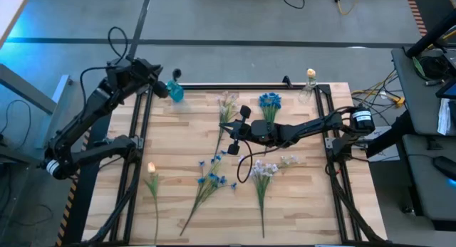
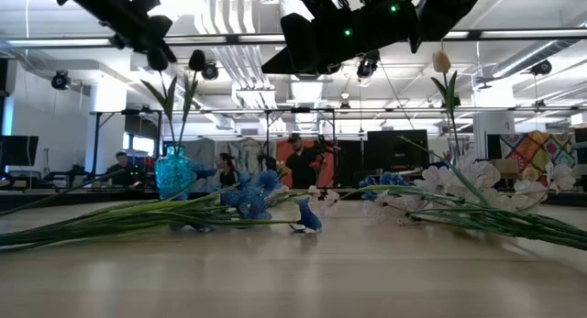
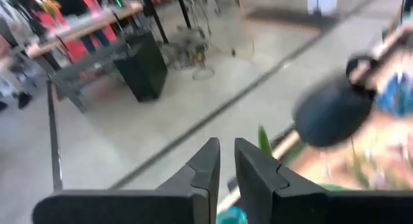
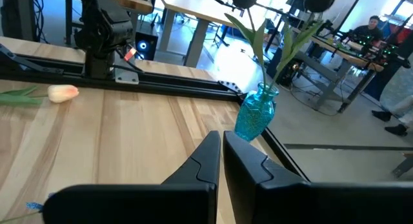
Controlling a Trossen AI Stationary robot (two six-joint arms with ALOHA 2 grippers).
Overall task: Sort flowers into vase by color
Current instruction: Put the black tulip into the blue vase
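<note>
A teal glass vase at the table's far left holds two dark-budded stems. My left gripper hovers just left of and above the vase, open only by a narrow gap with nothing between its fingers. One dark bud shows blurred beyond them. My right gripper is shut and empty, held level above the table's middle and pointing toward the teal vase. Blue sprigs, white-lilac sprigs and a peach tulip lie flat on the table.
A clear vase at the far right holds one upright peach tulip. A bunch of blue blossoms lies at the far middle. Black rails run along the table's sides. People sit and stand in the room beyond.
</note>
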